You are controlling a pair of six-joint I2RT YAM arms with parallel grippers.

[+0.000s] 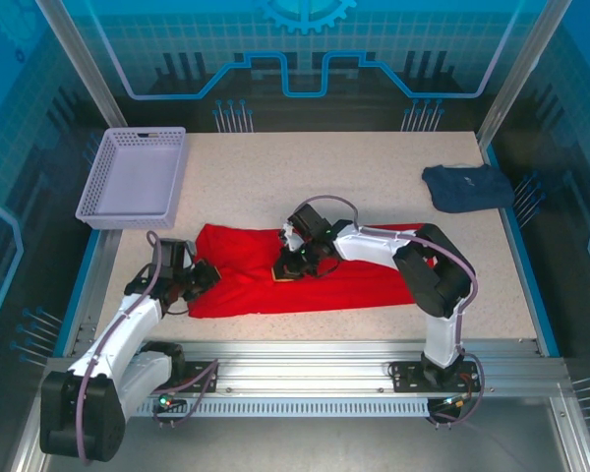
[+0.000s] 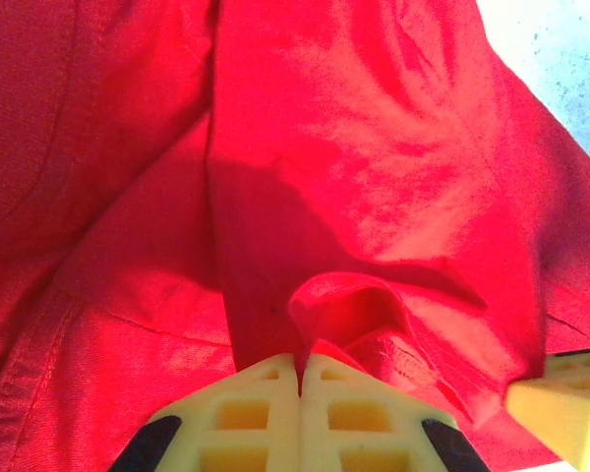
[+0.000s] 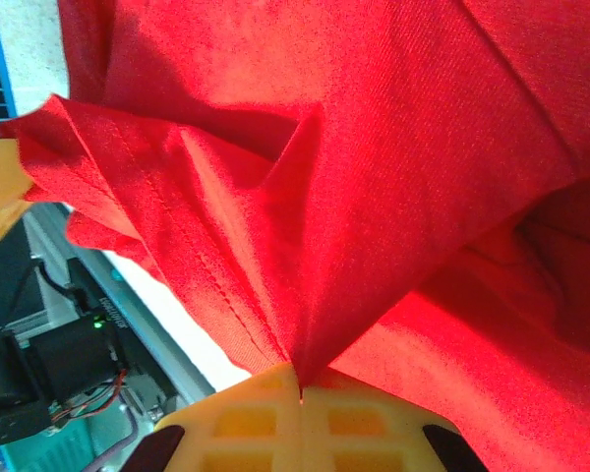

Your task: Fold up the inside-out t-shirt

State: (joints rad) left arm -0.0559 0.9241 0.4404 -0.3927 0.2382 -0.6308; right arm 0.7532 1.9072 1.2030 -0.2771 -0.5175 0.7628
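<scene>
**Tech:** Yellow fingers (image 2: 256, 388) sit nearest the left wrist camera. Report their condition.

**Operator:** Left gripper (image 2: 300, 362): both fingers are pressed flat together with no gap. A raised ridge of red cloth is pinched at the tips.

**Tech:** Survey the work area, largest item first.

**Operator:** Item one, table (image 1: 324, 167): speckled beige top, with both arms bolted at its near edge. Item two, inside-out t-shirt (image 1: 246, 285): bright red. It lies in a long band across the near half of the table, running from the left arm to the elbow of the right arm. Item three, basket (image 1: 133, 177): lavender lattice plastic at the far left corner, apart from the shirt. Item four, navy garment (image 1: 467, 187): folded near the far right edge, well apart from the shirt.

**Tech:** Locate both tools in the overhead view.

**Operator:** The left gripper (image 1: 205, 275) is on the left end of the shirt. The right gripper (image 1: 287, 267) is down on the middle of the shirt.

**Tech:** Report the right tool's condition.

**Operator:** Right gripper (image 3: 300, 385), seen from the right wrist camera: fingers (image 3: 246, 418) closed tight. A stitched hem and several folds of the inside-out t-shirt (image 3: 423, 147) converge into the seam between them. The cloth is clamped there and fans out in taut creases.
</scene>
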